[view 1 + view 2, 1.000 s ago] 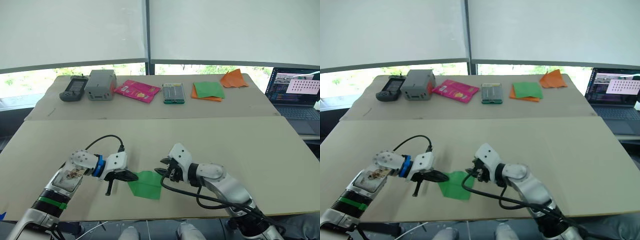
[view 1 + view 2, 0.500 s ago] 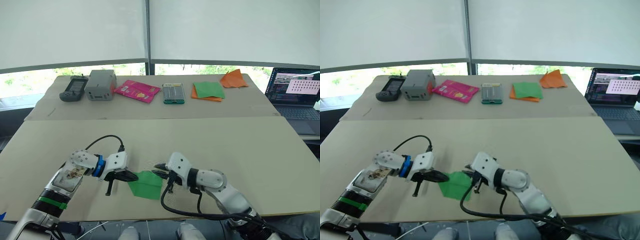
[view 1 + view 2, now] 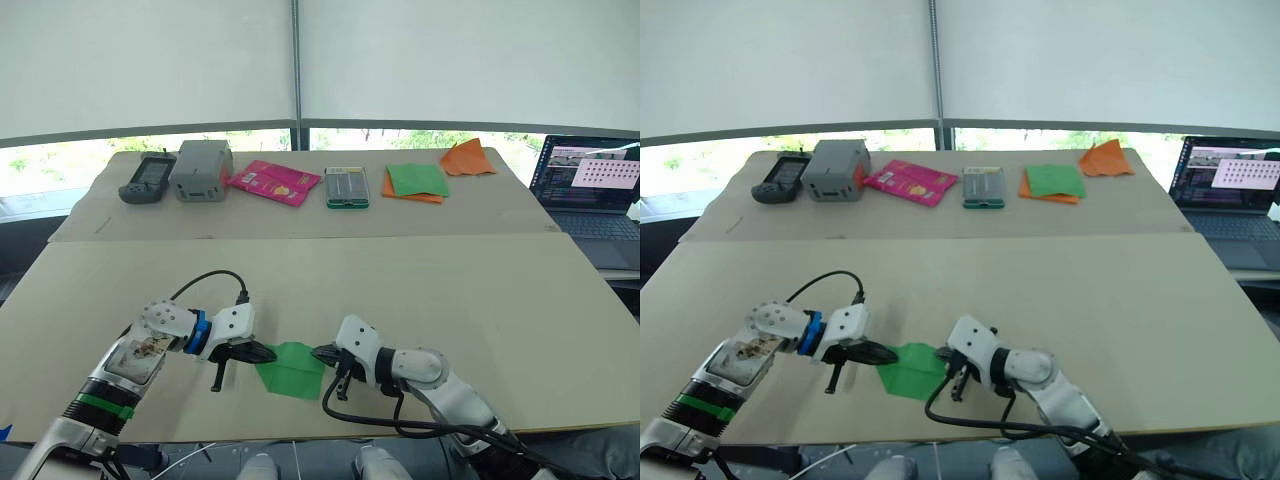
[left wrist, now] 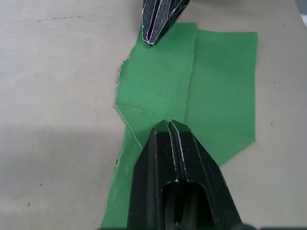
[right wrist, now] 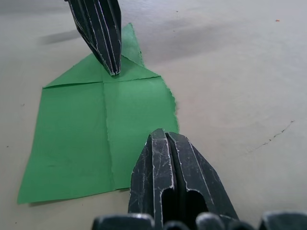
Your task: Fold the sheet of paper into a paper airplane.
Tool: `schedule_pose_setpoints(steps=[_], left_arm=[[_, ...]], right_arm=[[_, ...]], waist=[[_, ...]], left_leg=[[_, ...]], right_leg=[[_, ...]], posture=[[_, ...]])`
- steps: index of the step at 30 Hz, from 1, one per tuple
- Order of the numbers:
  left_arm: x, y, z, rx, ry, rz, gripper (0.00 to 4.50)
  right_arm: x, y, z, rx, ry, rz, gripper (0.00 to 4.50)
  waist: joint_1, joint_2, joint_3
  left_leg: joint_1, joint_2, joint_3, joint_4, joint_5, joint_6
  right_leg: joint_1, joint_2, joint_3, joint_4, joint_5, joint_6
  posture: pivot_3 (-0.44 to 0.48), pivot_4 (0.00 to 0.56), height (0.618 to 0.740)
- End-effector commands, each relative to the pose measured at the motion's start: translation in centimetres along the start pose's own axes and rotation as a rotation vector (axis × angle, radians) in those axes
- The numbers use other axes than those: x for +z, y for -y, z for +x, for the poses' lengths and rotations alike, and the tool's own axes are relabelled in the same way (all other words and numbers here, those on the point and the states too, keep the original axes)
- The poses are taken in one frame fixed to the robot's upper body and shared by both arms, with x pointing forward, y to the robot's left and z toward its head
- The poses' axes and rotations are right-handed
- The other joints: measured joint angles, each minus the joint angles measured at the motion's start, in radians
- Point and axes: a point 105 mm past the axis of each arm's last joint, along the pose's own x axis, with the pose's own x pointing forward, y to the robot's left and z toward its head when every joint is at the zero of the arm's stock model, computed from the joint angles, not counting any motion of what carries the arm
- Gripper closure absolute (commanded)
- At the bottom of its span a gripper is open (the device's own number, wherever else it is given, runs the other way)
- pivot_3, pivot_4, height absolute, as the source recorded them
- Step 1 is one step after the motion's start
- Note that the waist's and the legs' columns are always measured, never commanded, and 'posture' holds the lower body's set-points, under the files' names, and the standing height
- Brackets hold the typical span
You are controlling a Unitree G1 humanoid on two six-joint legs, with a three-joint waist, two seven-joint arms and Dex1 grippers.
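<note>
Paper, the green sheet of paper [image 3: 291,367], is lying flat between both grippers. Left gripper [image 4: 165,125] is pressing its closed jaws onto one end. Right gripper [image 5: 160,136], jaws together too, is touching the opposite edge, gripping nothing.

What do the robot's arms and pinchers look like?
Both arms are white and silvery grey with loose black cables. The left arm has a blue ring at the wrist and a green band lower down. The left gripper and right gripper each have two black pointed fingers with thin pale edge lines.
</note>
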Motion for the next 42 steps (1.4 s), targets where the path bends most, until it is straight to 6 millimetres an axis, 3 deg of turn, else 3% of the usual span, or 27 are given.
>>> schedule_pose_setpoints(steps=[1,5,8,15,18,26,42], left_arm=[[0.2,0.0,-0.3,0.008,-0.002,0.015,4.5],[2.0,-0.3,-0.6,0.004,0.063,-0.002,4.5],[3.2,-0.4,-1.0,-0.003,0.114,-0.036,3.69],[4.0,-0.2,-0.4,-0.032,0.144,-0.031,1.36],[3.7,0.0,0.7,-0.044,0.14,-0.012,1.91],[3.6,-0.1,1.3,-0.066,0.129,0.024,4.46],[0.4,0.2,2.6,-0.071,-0.026,0.095,4.46]], right_arm=[[-2.4,-0.3,0.2,0.014,-0.093,0.039,4.46],[-2.5,-0.4,0.3,0.013,-0.1,0.034,4.46],[-2.7,-0.4,0.3,0.012,-0.114,0.028,4.5],[-2.8,-0.5,0.5,0.01,-0.12,0.025,4.5],[-2.6,-0.4,0.6,0.006,-0.117,0.023,4.5],[-2.7,-0.5,0.7,-0.002,-0.122,0.022,4.5],[-2.6,-0.7,0.6,-0.006,-0.134,0.034,4.5]], waist=[[0.0,-0.001,-0.001],[0.0,-0.001,-0.001],[0.0,-0.001,-0.001],[-0.001,-0.001,-0.001],[0.0,-0.001,-0.001],[-0.002,-0.001,-0.001],[-0.001,-0.001,-0.001]], left_leg=[[0.001,0.0,0.0,0.0,0.0,0.0],[0.001,0.0,0.0,0.0,0.0,0.0],[0.001,0.0,0.0,0.0,0.0,0.0],[0.001,0.0,0.0,-0.001,0.0,0.0],[0.001,0.0,0.0,-0.001,0.0,0.0],[0.001,0.0,0.0,-0.001,0.0,0.0],[0.001,0.0,0.0,-0.001,0.0,0.0]], right_leg=[[0.0,0.0,0.0,0.0,0.0,0.0],[0.0,0.0,0.0,0.0,0.0,0.0],[0.0,0.0,0.0,0.0,0.0,0.0],[0.0,0.0,0.0,0.0,0.0,0.0],[0.0,0.0,0.0,0.0,0.0,0.0],[0.0,0.0,0.0,0.0,0.0,0.0],[0.0,0.0,0.0,0.0,0.0,0.0]], posture=[[0.0,0.15,0.74],[0.0,0.15,0.74],[0.0,0.15,0.74],[0.0,0.15,0.74],[0.0,0.15,0.74],[0.0,0.15,0.74],[0.0,0.15,0.74]])
